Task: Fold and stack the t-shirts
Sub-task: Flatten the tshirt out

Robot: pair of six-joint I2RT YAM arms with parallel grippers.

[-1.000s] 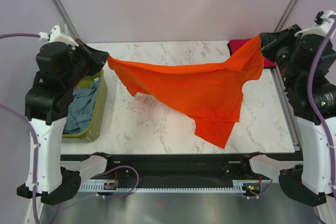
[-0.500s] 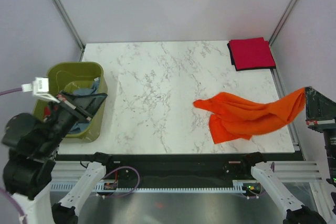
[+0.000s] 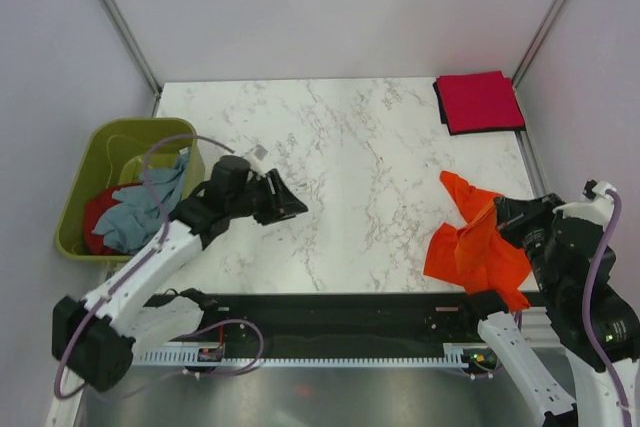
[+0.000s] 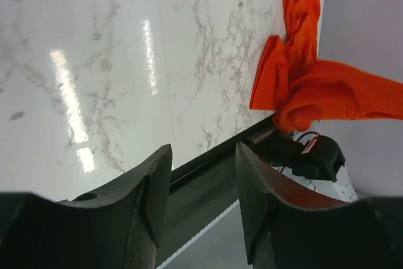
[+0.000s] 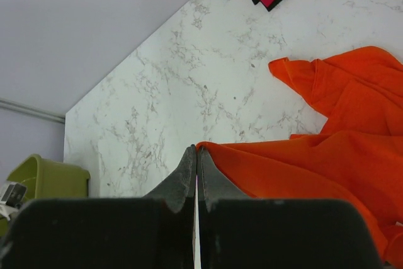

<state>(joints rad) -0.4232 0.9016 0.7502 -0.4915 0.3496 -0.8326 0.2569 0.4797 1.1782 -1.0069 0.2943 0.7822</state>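
Marble table [image 3: 330, 147]: orange shirt [image 3: 468, 247] bunched at near-right edge, a corner pinched tight in right gripper [image 5: 196, 152], prob. to spread it flat. Left gripper [image 4: 201, 162] jaws apart, empty.

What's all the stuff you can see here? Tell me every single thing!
orange t-shirt: one, bright orange, bunched at the table's near right edge
folded t-shirt: one, crimson, table's far right corner
grey-blue t-shirt: one, pale grey-blue, crumpled in the tub
red t-shirt: one, red, in the tub beside the grey-blue one
tub: one, olive green, at the table's left side
table: one, white marble, middle of the scene
left claw: one, black, open and empty, over the table's near left part
right claw: one, black, shut on the orange t-shirt, near right
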